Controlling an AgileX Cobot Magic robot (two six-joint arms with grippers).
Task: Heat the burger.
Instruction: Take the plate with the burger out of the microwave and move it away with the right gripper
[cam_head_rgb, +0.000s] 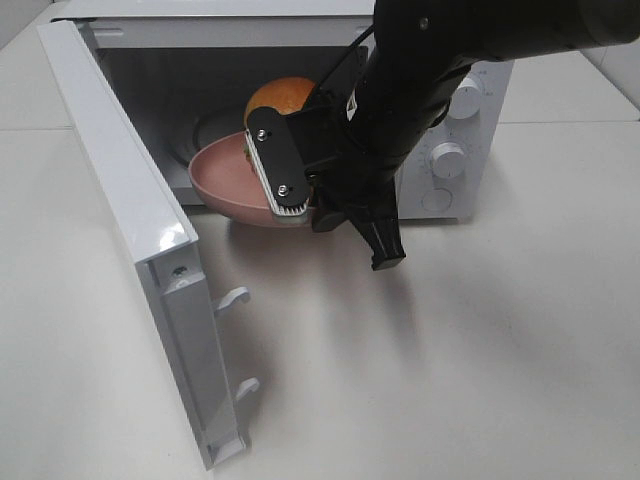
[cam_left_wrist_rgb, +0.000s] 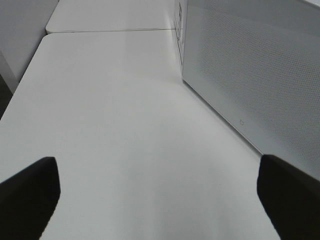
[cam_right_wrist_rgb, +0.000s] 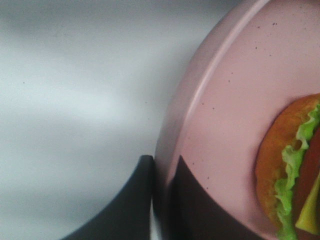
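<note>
The burger (cam_head_rgb: 280, 97), an orange-tan bun with green lettuce at its edge (cam_right_wrist_rgb: 285, 170), lies on a round pink plate (cam_head_rgb: 225, 180) that sits tilted in the mouth of the open microwave (cam_head_rgb: 150, 60). My right gripper (cam_head_rgb: 300, 195) reaches in from the right and is shut on the plate's near rim; in the right wrist view its dark fingers (cam_right_wrist_rgb: 135, 200) pinch the rim of the plate (cam_right_wrist_rgb: 225, 110). My left gripper (cam_left_wrist_rgb: 160, 200) is open and empty over bare table. It does not appear in the exterior high view.
The microwave door (cam_head_rgb: 120, 180) swings out wide to the left, with its latch hooks (cam_head_rgb: 235, 297) sticking out; the left wrist view shows its outer face (cam_left_wrist_rgb: 250, 75). Two control knobs (cam_head_rgb: 447, 160) sit on the right panel. A white table (cam_head_rgb: 450, 380) lies all around.
</note>
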